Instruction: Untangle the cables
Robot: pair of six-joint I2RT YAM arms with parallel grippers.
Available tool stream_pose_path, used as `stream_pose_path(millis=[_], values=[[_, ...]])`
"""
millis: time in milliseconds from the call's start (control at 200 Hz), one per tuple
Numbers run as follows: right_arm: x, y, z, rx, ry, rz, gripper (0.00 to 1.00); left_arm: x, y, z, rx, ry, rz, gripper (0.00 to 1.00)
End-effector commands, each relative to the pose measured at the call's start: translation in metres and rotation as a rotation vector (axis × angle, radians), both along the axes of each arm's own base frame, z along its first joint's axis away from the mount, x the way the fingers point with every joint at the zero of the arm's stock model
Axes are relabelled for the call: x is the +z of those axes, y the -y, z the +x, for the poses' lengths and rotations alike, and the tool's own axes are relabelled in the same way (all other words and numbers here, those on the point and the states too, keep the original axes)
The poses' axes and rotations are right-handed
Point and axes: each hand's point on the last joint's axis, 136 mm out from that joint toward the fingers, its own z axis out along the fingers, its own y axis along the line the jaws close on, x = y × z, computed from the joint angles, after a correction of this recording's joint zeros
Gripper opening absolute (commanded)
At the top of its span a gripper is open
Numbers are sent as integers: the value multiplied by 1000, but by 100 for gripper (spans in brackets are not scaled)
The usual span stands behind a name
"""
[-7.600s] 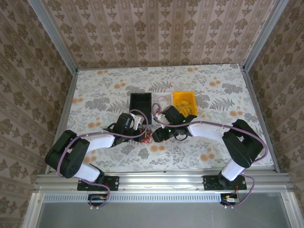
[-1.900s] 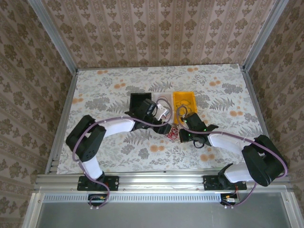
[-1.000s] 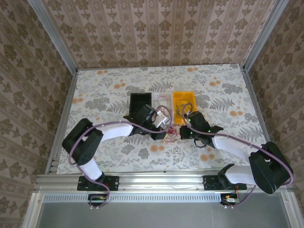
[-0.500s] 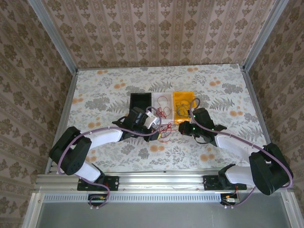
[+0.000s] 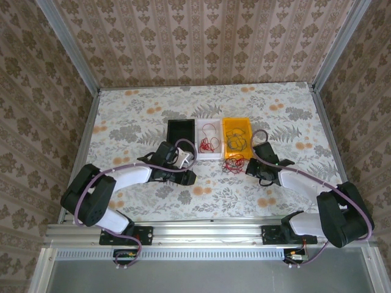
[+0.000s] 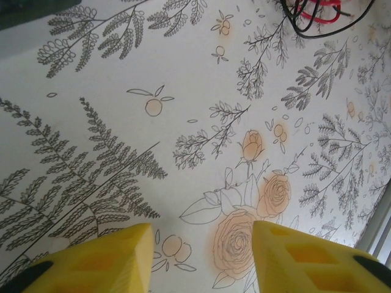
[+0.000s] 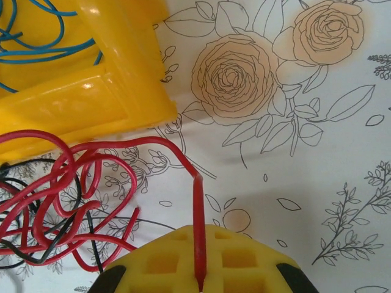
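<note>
Left jaws: apart, empty, over the surface [image 6: 183,91] | right jaws: clenched on a red strand | cables [image 5: 234,163]: tangled on the surface, just beside yellow bin [image 7: 128,91]

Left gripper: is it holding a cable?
No, the left gripper stands open over the table, with the cables lying well ahead of it.

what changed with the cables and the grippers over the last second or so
The left gripper opened, let go of the cables and drew back left. The cables shifted right, in front of the yellow bin. The right gripper stays shut on a red wire; the black bin and white bin have not moved.
</note>
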Motion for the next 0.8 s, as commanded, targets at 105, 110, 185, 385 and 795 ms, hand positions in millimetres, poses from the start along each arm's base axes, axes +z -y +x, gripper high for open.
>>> stream_pose_path(millis=[105, 110, 185, 385, 795], values=[[-6, 8, -5, 2, -23, -60, 0, 21, 30, 6, -95, 131, -24, 55], [-6, 8, -5, 3, -24, -60, 0, 21, 31, 5, -100, 134, -25, 55], [-8, 7, -6, 9, -27, -55, 0, 31, 50, 8, -158, 186, -59, 58], [-9, 4, -6, 26, -30, -48, 0, 42, 102, 27, -264, 237, -118, 57], [-9, 1, -6, 37, -25, -38, 0, 51, 175, 47, -330, 288, -196, 49]])
